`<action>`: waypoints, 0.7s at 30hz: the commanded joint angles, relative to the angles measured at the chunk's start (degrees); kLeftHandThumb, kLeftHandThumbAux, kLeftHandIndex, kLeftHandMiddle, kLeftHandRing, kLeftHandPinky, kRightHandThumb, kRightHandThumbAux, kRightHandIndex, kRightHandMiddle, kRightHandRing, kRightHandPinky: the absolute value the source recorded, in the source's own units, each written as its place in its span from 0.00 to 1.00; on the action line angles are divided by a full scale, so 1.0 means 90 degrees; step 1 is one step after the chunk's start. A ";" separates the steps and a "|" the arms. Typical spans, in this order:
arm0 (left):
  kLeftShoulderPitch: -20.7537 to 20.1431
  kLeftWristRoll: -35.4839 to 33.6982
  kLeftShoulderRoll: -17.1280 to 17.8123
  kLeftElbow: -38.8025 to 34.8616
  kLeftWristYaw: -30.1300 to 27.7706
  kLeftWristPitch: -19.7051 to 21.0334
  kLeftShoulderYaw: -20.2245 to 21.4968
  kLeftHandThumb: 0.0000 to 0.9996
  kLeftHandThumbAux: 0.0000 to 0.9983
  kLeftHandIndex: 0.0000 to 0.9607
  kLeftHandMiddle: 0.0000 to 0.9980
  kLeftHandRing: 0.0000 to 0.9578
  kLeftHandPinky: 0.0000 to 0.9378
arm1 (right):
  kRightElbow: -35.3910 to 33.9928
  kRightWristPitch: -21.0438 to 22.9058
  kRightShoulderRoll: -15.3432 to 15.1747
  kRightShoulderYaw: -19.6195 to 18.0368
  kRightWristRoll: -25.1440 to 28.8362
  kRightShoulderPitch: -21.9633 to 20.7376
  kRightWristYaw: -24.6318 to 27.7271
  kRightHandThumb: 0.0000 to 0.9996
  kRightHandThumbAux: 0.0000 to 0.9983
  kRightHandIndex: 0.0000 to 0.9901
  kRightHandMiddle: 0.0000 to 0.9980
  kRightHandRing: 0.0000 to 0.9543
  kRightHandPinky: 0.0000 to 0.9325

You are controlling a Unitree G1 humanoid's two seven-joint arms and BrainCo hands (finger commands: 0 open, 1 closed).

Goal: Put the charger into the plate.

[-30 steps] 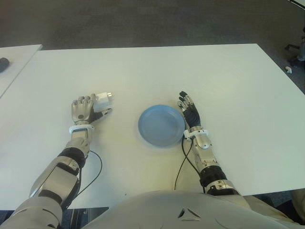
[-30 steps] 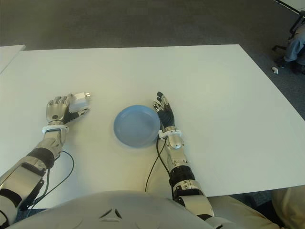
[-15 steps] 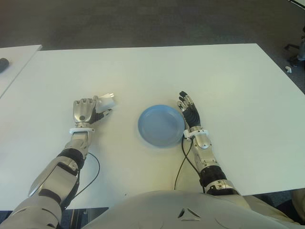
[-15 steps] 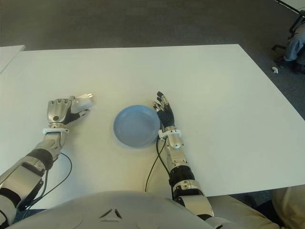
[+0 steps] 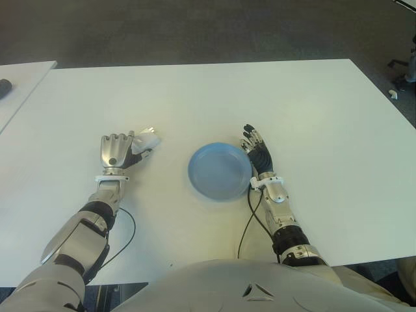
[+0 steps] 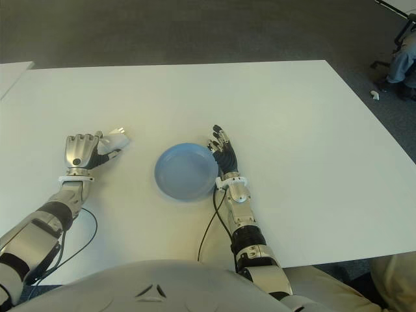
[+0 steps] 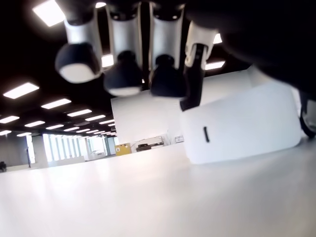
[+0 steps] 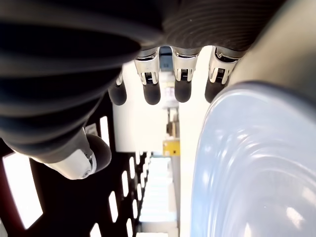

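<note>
Charger (image 5: 147,138) tipped lower than before, grasped by left hand (image 5: 117,149) fingers, plate (image 5: 220,171) unmoved

A wide white table (image 5: 195,91) carries the scene, set on dark carpet (image 5: 195,29). A round blue plate (image 5: 220,171) lies flat on it near the middle of the front half. To the plate's left, well apart from it, a small white charger (image 5: 147,138) sits at the tabletop, tilted, possibly with only one edge touching. A thin black cable (image 5: 250,218) trails across the surface near the front edge.
</note>
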 commanded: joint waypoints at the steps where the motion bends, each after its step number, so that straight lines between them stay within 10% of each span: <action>1: 0.0768 0.0226 -0.0475 0.0538 -0.0329 -0.0290 -0.0489 0.65 0.69 0.85 0.87 0.90 0.95 | 0.1240 0.0700 -0.0026 -0.0047 0.0081 0.1129 0.0110 0.15 0.58 0.02 0.02 0.02 0.07; 21: 0.0813 0.0163 -0.0430 0.0563 -0.0080 -0.0632 -0.0466 0.57 0.69 0.82 0.86 0.89 0.93 | 0.1420 0.0635 -0.0045 -0.0119 0.0122 0.1049 0.0248 0.13 0.56 0.02 0.04 0.04 0.07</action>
